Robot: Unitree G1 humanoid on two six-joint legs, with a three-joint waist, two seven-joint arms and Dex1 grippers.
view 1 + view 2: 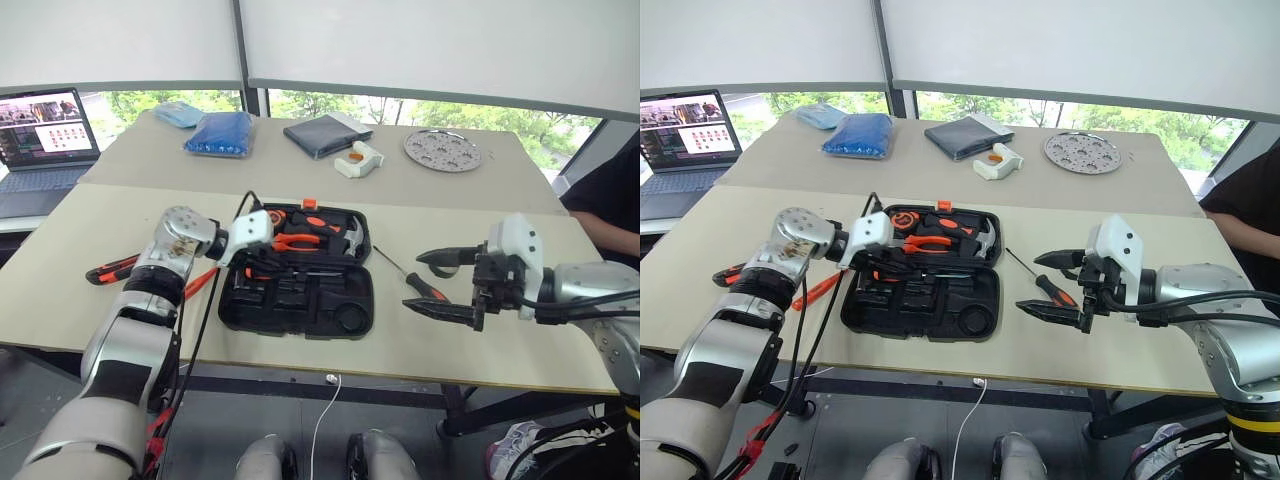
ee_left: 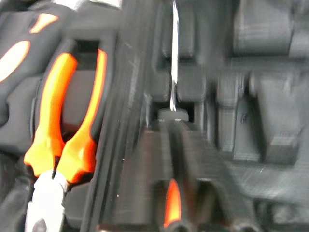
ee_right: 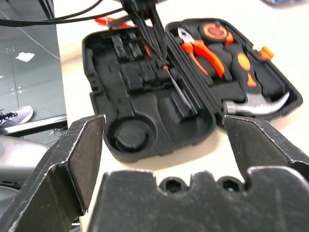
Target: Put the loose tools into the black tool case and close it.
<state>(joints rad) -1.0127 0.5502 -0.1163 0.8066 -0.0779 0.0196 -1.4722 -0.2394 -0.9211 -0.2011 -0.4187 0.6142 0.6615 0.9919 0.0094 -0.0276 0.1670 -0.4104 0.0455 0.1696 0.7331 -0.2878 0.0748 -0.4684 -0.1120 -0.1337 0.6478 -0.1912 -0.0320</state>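
The flat black moulded-plastic tool case (image 1: 298, 290) lies open on the beige bench (image 1: 60, 270). The left gripper (image 3: 157, 46) hovers over its near half, above a seated orange-and-black screwdriver (image 3: 176, 87); its jaws are nearly closed, though I cannot tell whether they are moving. The right gripper (image 1: 443, 285), jaws spread wide and empty, hangs right of the case, beside another loose orange-and-black screwdriver (image 1: 422, 285).

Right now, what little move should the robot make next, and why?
Probably lift the left tool clear of the black tool case: a screwdriver already lies in a recess beneath it. Another screwdriver waits on the table beside the open right tool.
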